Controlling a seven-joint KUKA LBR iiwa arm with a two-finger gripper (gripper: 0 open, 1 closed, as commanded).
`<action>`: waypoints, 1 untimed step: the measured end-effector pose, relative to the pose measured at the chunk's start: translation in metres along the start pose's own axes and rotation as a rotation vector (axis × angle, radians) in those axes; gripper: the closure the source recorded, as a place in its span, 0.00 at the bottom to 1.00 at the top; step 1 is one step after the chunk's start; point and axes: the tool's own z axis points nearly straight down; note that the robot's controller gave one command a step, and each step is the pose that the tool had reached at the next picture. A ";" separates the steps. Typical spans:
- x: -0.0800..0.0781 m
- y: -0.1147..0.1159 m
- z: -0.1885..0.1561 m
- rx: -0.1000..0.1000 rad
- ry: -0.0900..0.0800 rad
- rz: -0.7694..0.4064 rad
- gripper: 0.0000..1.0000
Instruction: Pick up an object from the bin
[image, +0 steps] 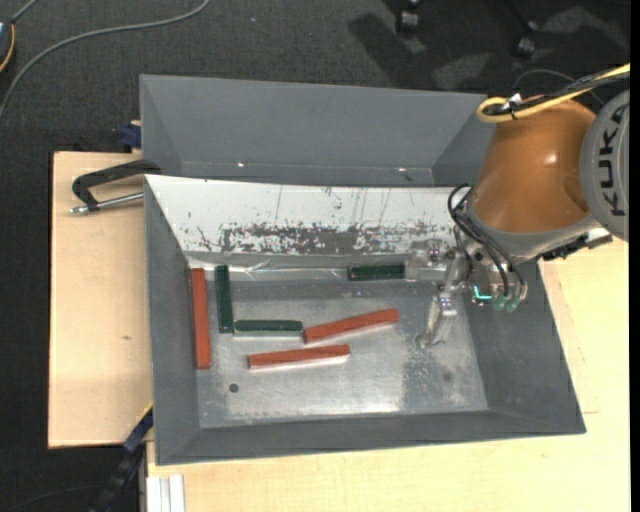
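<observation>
My gripper (432, 336) hangs low over the bare floor in the right part of the bin, open, with nothing between its fingers. The nearest thing is an orange-red stick (351, 326) lying tilted just to its left, a short gap away. A dark green stick (377, 271) lies along the back wall, up and to the left of the gripper. A second red stick (298, 357) lies flat further left, near the bin's middle.
More sticks lie at the left: a red one (201, 320) upright along the left wall, a dark green one (224, 298) beside it and another dark green one (268, 325) lying crosswise. The arm's orange cover hangs over the bin's right rim.
</observation>
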 end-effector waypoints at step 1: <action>-0.026 0.013 0.111 -0.001 -0.002 0.092 0.00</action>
